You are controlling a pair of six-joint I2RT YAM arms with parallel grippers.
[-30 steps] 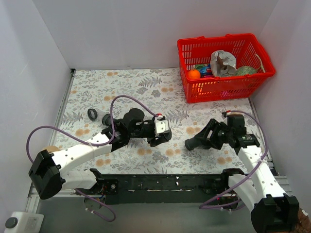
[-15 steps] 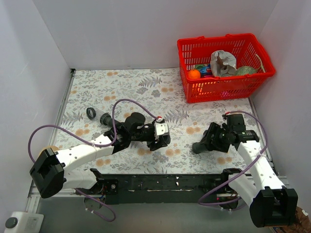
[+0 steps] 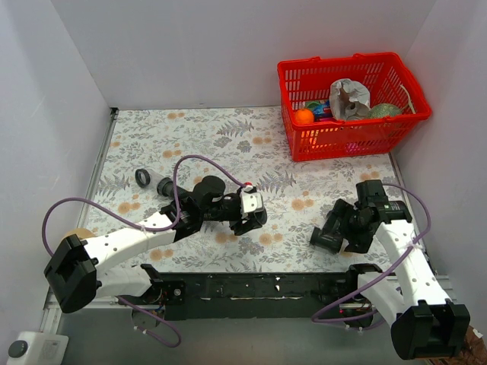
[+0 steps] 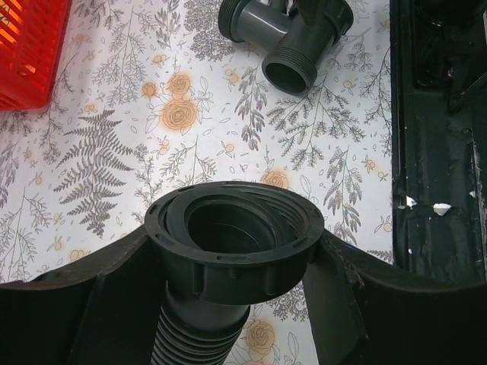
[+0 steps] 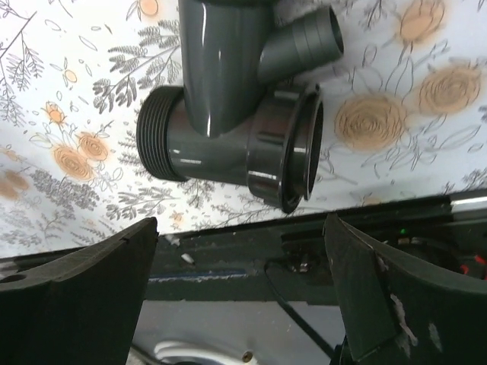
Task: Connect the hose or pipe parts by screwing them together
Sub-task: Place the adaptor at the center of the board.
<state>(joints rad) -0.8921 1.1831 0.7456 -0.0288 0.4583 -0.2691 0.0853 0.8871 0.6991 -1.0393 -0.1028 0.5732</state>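
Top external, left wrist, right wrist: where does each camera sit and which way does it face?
Top external: above and behind the bases, looking down on the floral table, red plastic basket and both arms.
Left wrist: on the left arm, looking along its fingers, clamped on the black ribbed hose.
Right wrist: on the right arm, looking past open fingers at the dark grey T-shaped fitting.
Shared: both wrist views show that fitting.

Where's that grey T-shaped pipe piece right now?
In the top external view, the grey pipe piece lies on the flowered cloth at the right, close to its near edge, just beyond the open right gripper.
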